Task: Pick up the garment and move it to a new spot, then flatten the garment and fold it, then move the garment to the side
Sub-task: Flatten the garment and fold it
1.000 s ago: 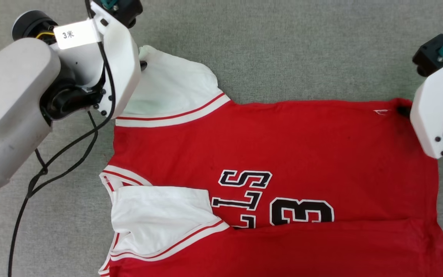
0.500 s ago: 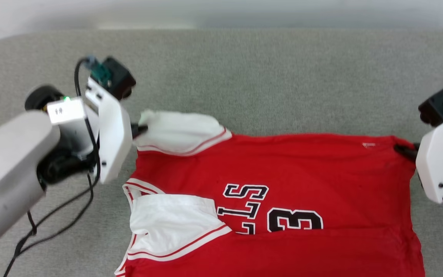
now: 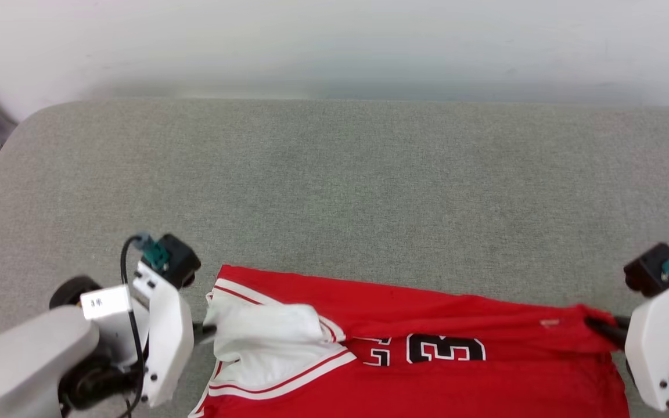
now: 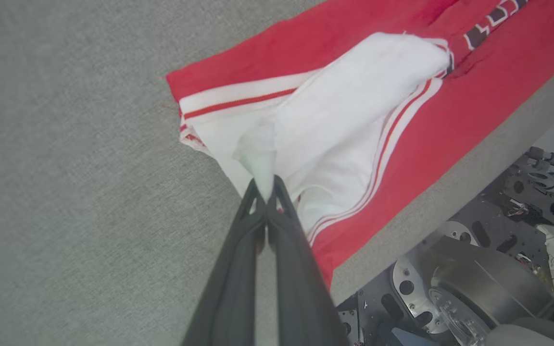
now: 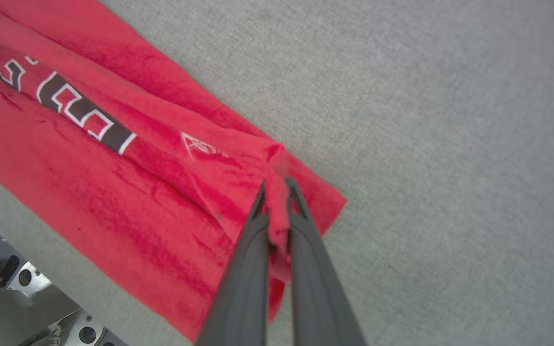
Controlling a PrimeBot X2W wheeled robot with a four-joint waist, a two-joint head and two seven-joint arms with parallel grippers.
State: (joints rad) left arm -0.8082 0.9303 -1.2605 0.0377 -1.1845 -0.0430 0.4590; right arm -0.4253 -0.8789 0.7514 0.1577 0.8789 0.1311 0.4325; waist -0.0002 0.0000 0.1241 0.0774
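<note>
The garment [image 3: 427,383], a red shirt with white sleeves and black numbers, lies along the near edge of the grey table. Its far edge is raised and drawn toward me between both grippers. My left gripper [image 3: 207,331] is shut on a pinch of the white sleeve; the left wrist view shows the left gripper [image 4: 266,190] with white cloth of the garment [image 4: 402,120] bunched at its tips. My right gripper [image 3: 601,325] is shut on the red hem corner; in the right wrist view the right gripper [image 5: 276,188] clamps a ridge of the garment [image 5: 113,192].
The grey padded table [image 3: 334,174] stretches bare beyond the shirt to a rounded far edge under a white wall [image 3: 334,40]. The robot's wheeled base [image 4: 498,278] shows past the table's near edge; the base [image 5: 12,298] also shows in the right wrist view.
The head camera has tilted up. The right gripper has shut on the hem corner. Both grippers have drawn the shirt's far edge toward the near side, covering most of the lettering.
</note>
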